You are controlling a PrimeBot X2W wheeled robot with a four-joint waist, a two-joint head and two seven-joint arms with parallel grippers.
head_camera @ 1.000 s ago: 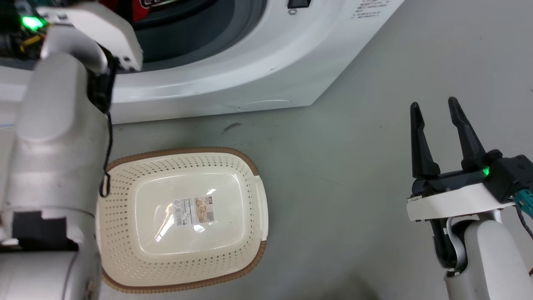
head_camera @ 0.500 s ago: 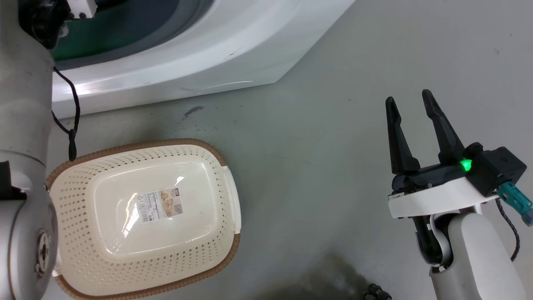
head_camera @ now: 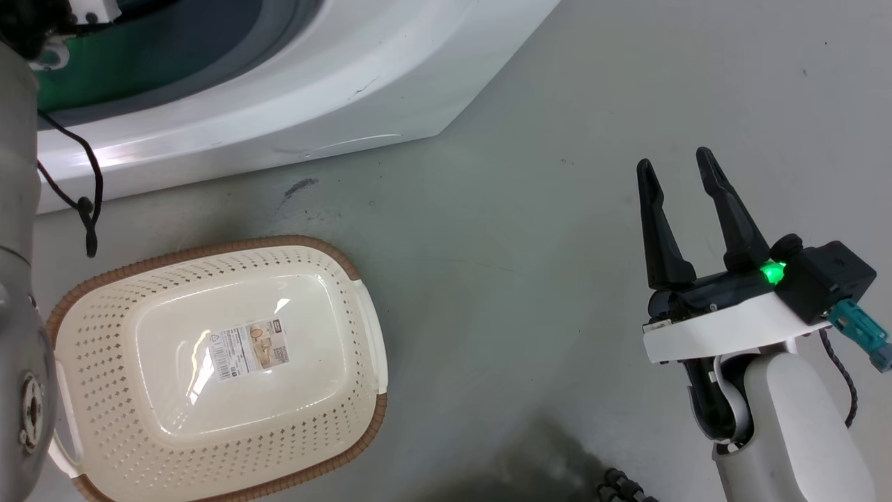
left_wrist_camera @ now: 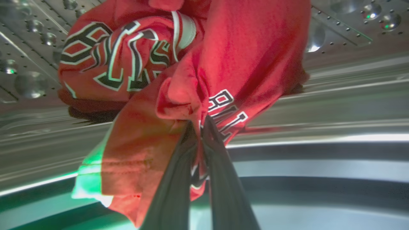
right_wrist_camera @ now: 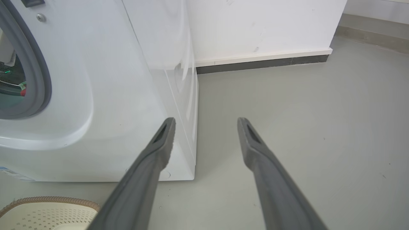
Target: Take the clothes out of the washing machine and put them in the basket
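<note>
Basket [head_camera: 209,245], head view: empty, well left of your right fingers [head_camera: 658,230], which stand open holding nothing. Left wrist: your left fingers [left_wrist_camera: 220,166] are pinched shut on a thin fold of the clothes [left_wrist_camera: 249,48], the bulk bunched beyond the tips in the drum [left_wrist_camera: 345,19]; that fold may slip, or trailing cloth snag on the way out. Right wrist: washing machine [right_wrist_camera: 96,80] sits left of the open fingers.

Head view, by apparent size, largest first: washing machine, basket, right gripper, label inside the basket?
1. washing machine and basket: about alike; the frame crops the machine.
2. right gripper.
3. label.
</note>
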